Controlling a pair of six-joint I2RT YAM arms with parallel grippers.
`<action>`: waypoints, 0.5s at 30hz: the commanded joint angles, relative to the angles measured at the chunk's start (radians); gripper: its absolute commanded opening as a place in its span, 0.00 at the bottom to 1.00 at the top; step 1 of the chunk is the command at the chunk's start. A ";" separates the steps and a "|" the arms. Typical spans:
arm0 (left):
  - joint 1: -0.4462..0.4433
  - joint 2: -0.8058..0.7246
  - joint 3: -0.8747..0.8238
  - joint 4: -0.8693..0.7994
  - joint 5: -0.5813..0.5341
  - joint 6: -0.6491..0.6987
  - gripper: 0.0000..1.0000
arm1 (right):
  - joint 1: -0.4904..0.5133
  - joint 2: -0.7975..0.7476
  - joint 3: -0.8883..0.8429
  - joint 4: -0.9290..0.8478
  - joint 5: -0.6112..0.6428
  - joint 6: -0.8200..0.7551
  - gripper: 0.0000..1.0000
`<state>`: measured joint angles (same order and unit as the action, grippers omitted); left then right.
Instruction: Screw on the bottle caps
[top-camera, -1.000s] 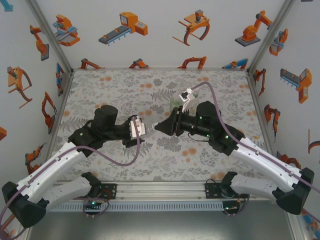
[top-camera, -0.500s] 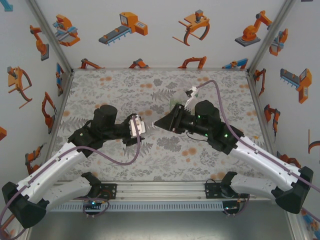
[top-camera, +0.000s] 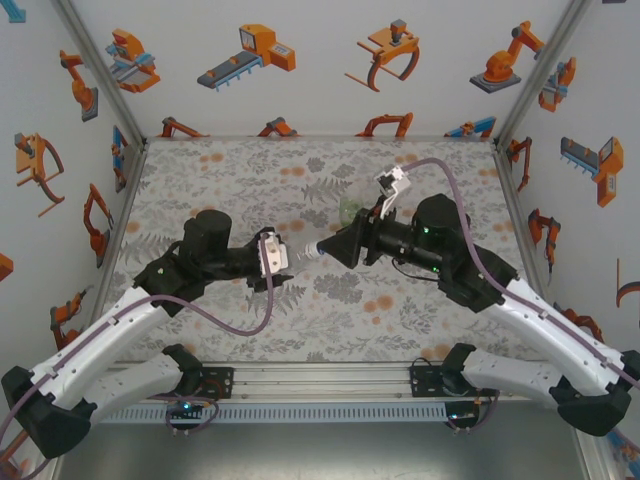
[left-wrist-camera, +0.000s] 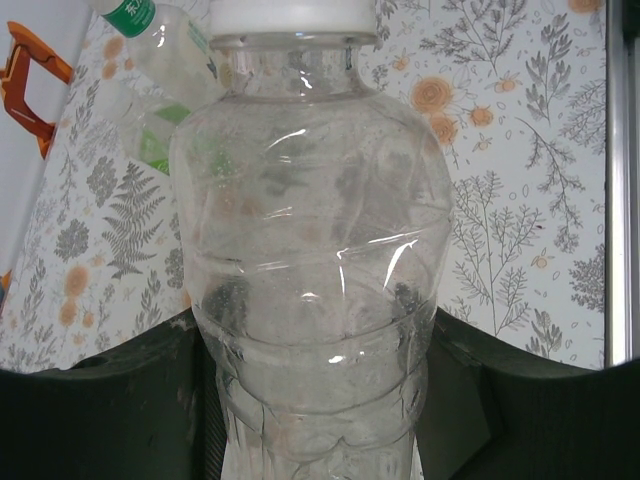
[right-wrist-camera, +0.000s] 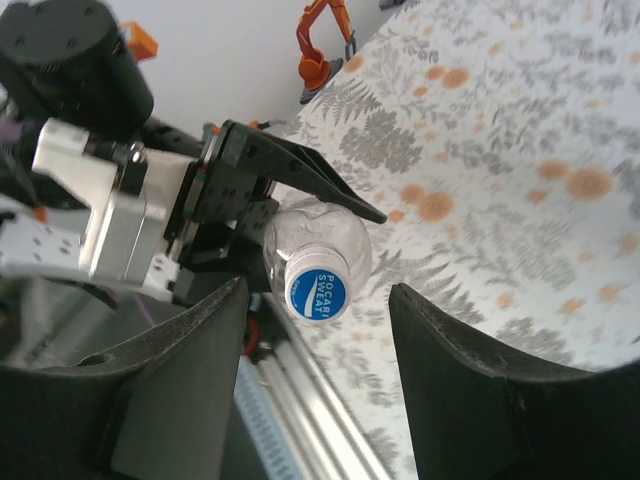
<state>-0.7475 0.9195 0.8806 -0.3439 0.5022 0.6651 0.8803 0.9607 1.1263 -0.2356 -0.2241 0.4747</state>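
A: Left end effector (top-camera: 290, 262) was clamped on the body of a clear bottle (left-wrist-camera: 315, 280). It held the bottle on its side in the air over the middle of the tabletop (top-camera: 220, 170), neck pointing at the other arm.

B: And the right end effector (top-camera: 328, 250)?

A: Jaws apart, one on each side of the blue-topped cap (right-wrist-camera: 317, 283), gap visible on both sides. It gripped nothing.

B: Cap seated?

A: It sat on the neck and looked square. Could not tell how far down the thread it was.

B: Step in hand, then?

A: My reading was a pause in screwing this cap: either a regrip between turns or the finish. The frames didn't settle which.

B: What did the next move need?

A: If a regrip, the right jaws had to close centred on the cap, in line with the neck, then twist while the left hold kept the bottle from turning. Thin plastic, so I'd expect the wall to flex under a hard squeeze.

B: The other bottles?

A: A green-tinted bottle (left-wrist-camera: 150, 140) and a labelled bottle (left-wrist-camera: 165, 40) lay close together on the tabletop, toward its far edge, beyond the held bottle.
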 joint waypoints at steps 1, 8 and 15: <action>-0.004 -0.015 0.011 0.008 0.066 0.011 0.00 | 0.003 -0.016 0.039 0.008 -0.101 -0.331 0.55; -0.004 -0.007 0.018 -0.015 0.150 0.025 0.00 | 0.003 0.004 0.084 -0.034 -0.379 -0.716 0.51; -0.005 0.000 0.027 -0.032 0.176 0.031 0.00 | 0.003 0.046 0.111 -0.133 -0.489 -0.922 0.54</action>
<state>-0.7475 0.9195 0.8806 -0.3637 0.6304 0.6727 0.8806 0.9932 1.1999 -0.3145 -0.6201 -0.2924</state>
